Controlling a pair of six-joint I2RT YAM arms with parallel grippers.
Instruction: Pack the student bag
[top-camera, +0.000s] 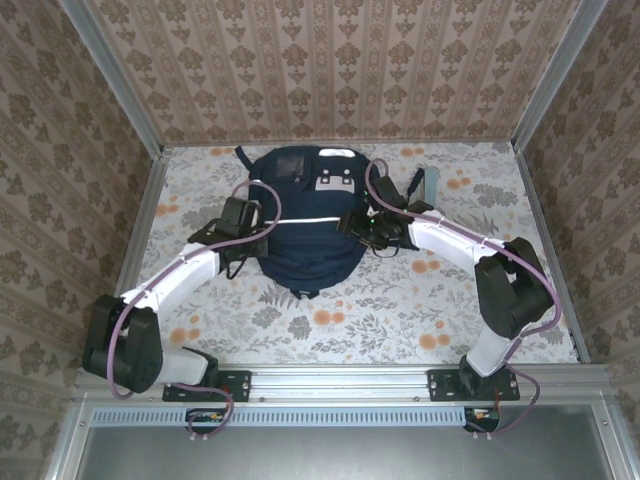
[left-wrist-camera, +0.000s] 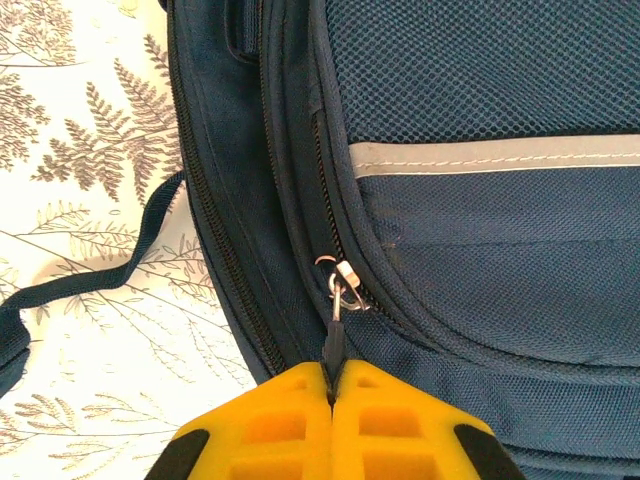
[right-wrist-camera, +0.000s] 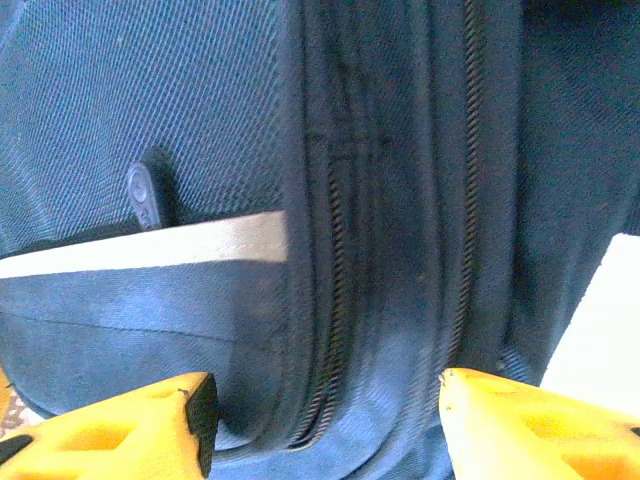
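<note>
Close in, left wrist view: left jaws clenched, yellow, pinching the black tab of a zip pull (left-wrist-camera: 338, 290) on the student bag (left-wrist-camera: 480, 250). The metal slider sits on a curved zip track below a white stripe (left-wrist-camera: 500, 155); mesh weave above the stripe, smoother nylon below. A loose navy strap (left-wrist-camera: 100, 270) trails left over the fern-print desk (left-wrist-camera: 60, 150); open room on that side.

Right wrist view: right jaws released, standing wide astride the bag's side, where two zip tracks (right-wrist-camera: 335, 300) run parallel. Whether they touch the fabric, cannot tell.

Overhead: the bag lies flat mid-desk between both arms, grey-white patches (top-camera: 333, 182) toward the far wall (top-camera: 340, 70). Bare floral desk in front; metal rails (top-camera: 140, 230) edge the sides.
</note>
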